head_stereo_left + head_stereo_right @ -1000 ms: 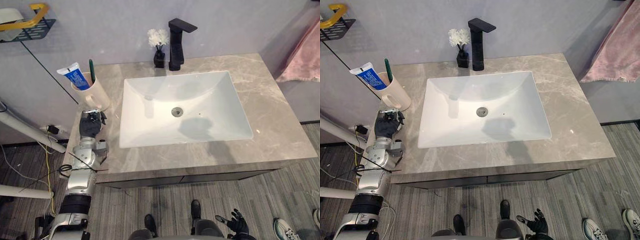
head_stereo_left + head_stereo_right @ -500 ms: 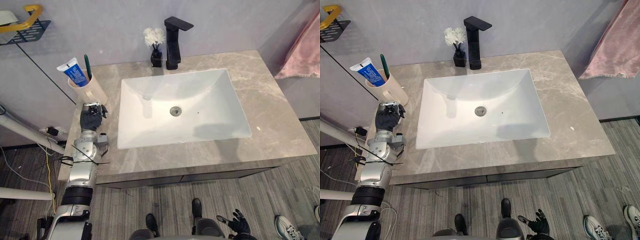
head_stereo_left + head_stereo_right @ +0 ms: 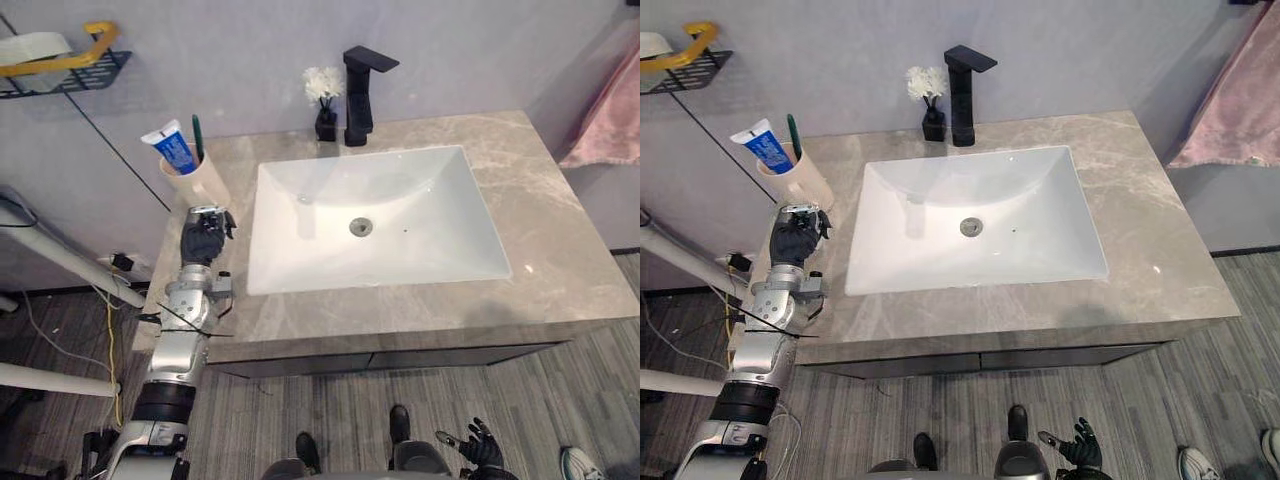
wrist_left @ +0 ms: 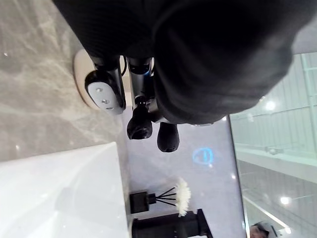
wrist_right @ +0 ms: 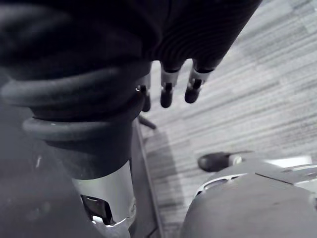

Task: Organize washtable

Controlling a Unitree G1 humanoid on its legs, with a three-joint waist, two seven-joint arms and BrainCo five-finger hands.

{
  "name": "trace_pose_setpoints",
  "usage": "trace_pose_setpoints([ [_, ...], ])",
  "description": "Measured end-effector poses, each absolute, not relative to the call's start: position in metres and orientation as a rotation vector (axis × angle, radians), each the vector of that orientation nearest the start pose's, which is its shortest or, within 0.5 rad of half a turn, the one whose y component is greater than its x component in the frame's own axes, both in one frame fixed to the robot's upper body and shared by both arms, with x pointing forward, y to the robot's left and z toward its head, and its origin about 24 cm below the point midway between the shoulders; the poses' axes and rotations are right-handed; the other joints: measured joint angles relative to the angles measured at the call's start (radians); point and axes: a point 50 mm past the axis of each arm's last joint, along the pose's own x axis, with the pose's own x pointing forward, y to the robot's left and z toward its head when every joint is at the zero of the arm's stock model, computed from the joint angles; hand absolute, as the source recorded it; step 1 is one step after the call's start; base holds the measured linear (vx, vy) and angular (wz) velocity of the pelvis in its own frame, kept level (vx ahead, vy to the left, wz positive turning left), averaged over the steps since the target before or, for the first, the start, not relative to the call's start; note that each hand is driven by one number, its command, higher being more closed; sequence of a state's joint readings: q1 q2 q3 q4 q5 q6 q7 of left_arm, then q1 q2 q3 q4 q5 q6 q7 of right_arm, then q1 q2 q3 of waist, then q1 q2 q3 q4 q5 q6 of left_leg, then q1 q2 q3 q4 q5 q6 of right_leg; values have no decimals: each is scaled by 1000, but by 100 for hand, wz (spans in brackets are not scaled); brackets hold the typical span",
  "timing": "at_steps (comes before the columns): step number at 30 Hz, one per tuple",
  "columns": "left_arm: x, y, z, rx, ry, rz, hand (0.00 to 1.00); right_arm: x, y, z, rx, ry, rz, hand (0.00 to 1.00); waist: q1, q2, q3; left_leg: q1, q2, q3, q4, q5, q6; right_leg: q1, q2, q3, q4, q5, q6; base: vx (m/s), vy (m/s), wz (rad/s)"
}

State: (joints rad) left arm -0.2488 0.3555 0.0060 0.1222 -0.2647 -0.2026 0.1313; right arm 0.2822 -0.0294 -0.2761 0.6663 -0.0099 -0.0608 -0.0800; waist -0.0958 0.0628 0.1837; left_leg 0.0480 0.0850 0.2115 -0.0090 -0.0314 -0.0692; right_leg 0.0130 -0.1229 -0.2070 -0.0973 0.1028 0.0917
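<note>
Fingers (image 4: 139,124) of the left hand (image 3: 203,238) are curled nearly shut and hold nothing. Their dark tips are near the foot of the beige cup (image 3: 198,180). The hand lies just beside the cup on the side nearer the robot; whether it touches the cup I cannot tell. The cup stands at the left rear corner of the surface (image 3: 560,260), left of the white sink basin (image 3: 430,200), mouth up and long axis upright. A blue-and-white toothpaste tube (image 3: 175,148) stands in it, leaning left toward the wall (image 3: 230,60). A green toothbrush (image 3: 197,133) beside the tube stands nearly straight up.

The surface is grey veined stone with the basin sunk into its middle. It is set against a plain grey wall over a grey striped floor (image 3: 300,400). At the back edge, behind the basin, a black faucet (image 3: 360,95) stands with its spout toward the basin. Just to its left is a small black vase of white flowers (image 3: 324,105). These two are well apart from the cup.

A black wire shelf with a yellow rail (image 3: 70,68) hangs on the wall up to the left. A pink towel (image 3: 610,125) hangs past the right end of the surface.

Low over the floor in front of the surface hangs the right hand (image 3: 478,448). Its fingers (image 5: 167,94) are straight, spread and empty.
</note>
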Motion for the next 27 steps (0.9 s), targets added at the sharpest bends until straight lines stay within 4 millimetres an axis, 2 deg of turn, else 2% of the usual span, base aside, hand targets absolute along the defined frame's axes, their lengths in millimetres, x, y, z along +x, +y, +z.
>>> trace_pose_setpoints([
  [2, 288, 208, 125, 59, -391, 82, 100, 89, -225, -133, 7, 877, -416, 0, -1, 1, -1, 1, 0, -19, 1, 3, 3, 12, -1, -20, -1, -1, 0, -48, -10, 24],
  [4, 281, 206, 126, 48, -413, 70, 100, 88, -226, -133, 7, 881, -413, 0, 0, 9, -9, 2, -1, -36, 1, 5, 3, 23, -2, -37, -2, -3, 0, -39, -10, 25],
  [6, 273, 204, 125, 17, -423, 71, 100, 87, -228, -134, 1, 886, -413, 0, 6, 19, -20, 2, -2, -47, 1, 6, 3, 29, -2, -47, -5, -7, -2, -29, -8, 20],
  [8, 265, 204, 121, -45, -431, 95, 100, 84, -231, -136, -2, 905, -420, 0, 25, 32, -32, 5, -2, -73, 1, 8, 0, 44, -2, -69, -5, -11, -3, -7, -18, 24],
  [10, 258, 212, 115, -56, -416, 139, 100, 84, -231, -136, 0, 907, -421, 0, 28, 35, -33, 19, 1, -80, -3, 11, -4, 63, 1, -82, -5, -13, 0, -7, -21, 22],
  [14, 231, 245, 95, -67, -347, 291, 100, 92, -230, -135, 9, 890, -417, 0, 43, 34, -44, 38, 0, -101, -11, 17, -3, 90, 1, -104, -6, -17, 4, -33, -10, 16],
  [15, 218, 258, 84, -78, -305, 360, 100, 92, -229, -135, 13, 897, -416, 0, 58, 27, -57, 38, -1, -109, -11, 19, -3, 91, 1, -113, -6, -18, 4, -52, 0, 18],
  [17, 207, 267, 75, -73, -270, 406, 100, 91, -227, -136, 17, 904, -410, 0, 61, 20, -67, 38, -2, -122, -10, 20, -2, 99, 1, -125, -7, -21, 6, -39, -5, 21],
  [18, 194, 276, 62, -91, -217, 464, 100, 90, -225, -137, 24, 913, -411, 0, 71, 14, -77, 47, -2, -128, -11, 20, -2, 111, 0, -134, -7, -27, 7, -25, -4, 16],
  [22, 173, 281, 28, -137, -69, 543, 100, 89, -224, -138, 42, 914, -417, 0, 97, 10, -90, 61, 1, -131, -12, 15, -4, 130, 1, -146, -7, -36, 5, -22, 2, 8],
  [23, 166, 279, 11, -162, 0, 568, 0, 89, -224, -138, 48, 914, -421, 0, 105, 12, -99, 61, 3, -130, -12, 13, -3, 131, 2, -148, -7, -41, 2, -22, 0, 4],
  [27, 148, 267, -28, -233, 175, 615, 0, 87, -224, -138, 50, 919, -424, 0, 109, 12, -110, 69, 6, -132, -13, 12, -4, 141, 4, -159, -7, -52, 1, 7, -2, 4],
])
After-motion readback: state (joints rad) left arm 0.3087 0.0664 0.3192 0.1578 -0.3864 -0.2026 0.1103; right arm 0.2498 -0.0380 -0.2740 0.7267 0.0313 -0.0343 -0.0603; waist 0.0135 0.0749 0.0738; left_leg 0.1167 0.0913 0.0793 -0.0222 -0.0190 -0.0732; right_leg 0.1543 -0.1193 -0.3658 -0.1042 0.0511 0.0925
